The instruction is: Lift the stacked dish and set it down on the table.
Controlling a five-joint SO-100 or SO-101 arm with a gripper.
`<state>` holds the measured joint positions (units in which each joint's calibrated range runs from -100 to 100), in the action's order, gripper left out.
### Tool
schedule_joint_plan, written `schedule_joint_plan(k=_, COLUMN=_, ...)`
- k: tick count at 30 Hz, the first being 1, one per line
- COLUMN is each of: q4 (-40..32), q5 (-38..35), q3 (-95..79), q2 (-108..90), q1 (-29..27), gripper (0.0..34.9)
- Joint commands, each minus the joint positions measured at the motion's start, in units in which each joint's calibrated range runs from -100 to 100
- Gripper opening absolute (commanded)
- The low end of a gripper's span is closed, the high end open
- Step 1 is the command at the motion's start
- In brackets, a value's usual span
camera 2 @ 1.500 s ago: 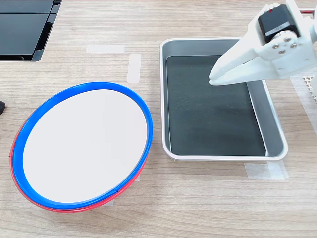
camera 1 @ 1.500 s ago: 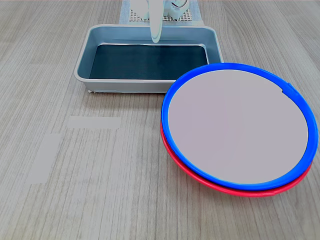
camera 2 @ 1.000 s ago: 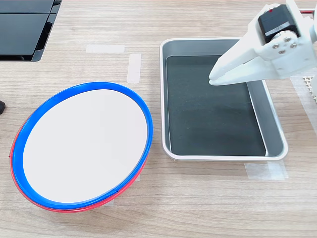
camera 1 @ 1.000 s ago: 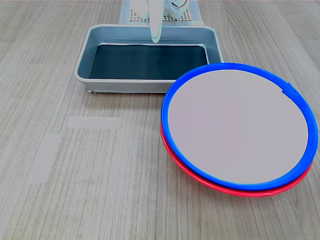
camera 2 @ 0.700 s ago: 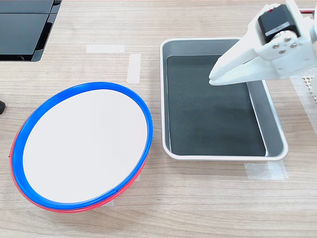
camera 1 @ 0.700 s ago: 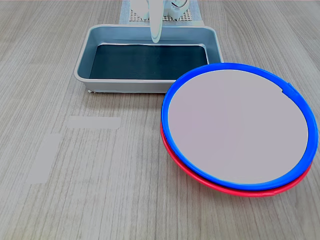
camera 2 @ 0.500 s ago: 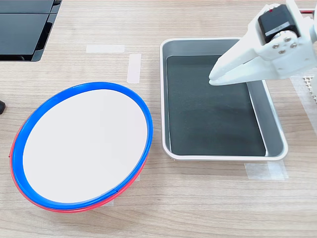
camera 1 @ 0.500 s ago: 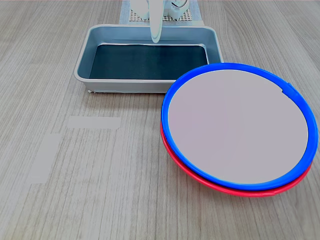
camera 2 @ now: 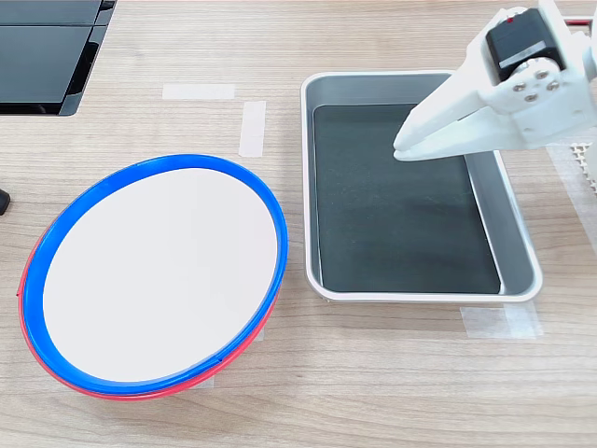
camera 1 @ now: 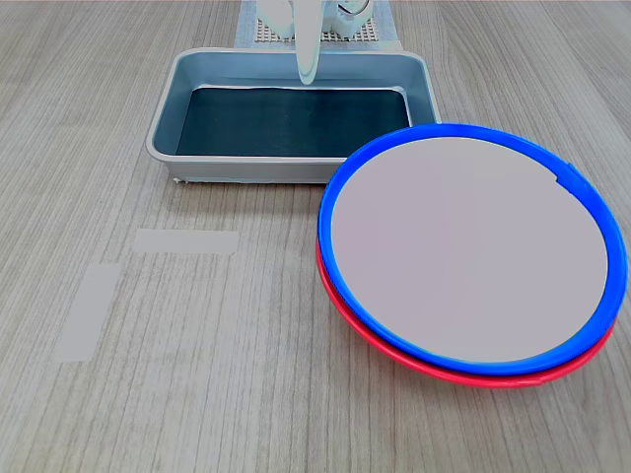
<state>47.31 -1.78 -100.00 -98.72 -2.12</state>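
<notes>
Inspector: Since the blue dish is nested on the red dish, well apart from the hand, what handling is expected?

Examiner: It is judged light, stiff and slick. The thin rim is advised, near the notch. The hand is seen closed, empty, over the tray. Bare tabletop is available.
</notes>
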Motion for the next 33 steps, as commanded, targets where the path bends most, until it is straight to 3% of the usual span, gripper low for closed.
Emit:
schedule_joint_plan(k=1, q4=0.1, q5=-0.3, q3=0.0, q2=-0.3, q1=0.4, gripper=0.3)
schedule_joint_plan(k=9, q4=-2.8, q5=-3.6, q3=13.8, q2=14.1, q1=4.0, gripper=0.9)
schedule_joint_plan(k=11, q4=-3.7, q5=-4.1, q3=20.1, q2=21.5, q1=5.7, gripper=7.1)
schedule_joint_plan(k=16, q4=-2.5, q5=-5.7, q3=39.4, q2=44.6, q1=11.3, gripper=16.7)
schedule_joint_plan(k=28, q4=-4.0, q5=-7.6, q3=60.1, q2=75.3, q1=17.7, gripper=17.9)
schedule_joint_plan(k=33, q4=-5.2, q5=-7.3, q3=64.3, q2=83.2, q1=18.8, gripper=16.5)
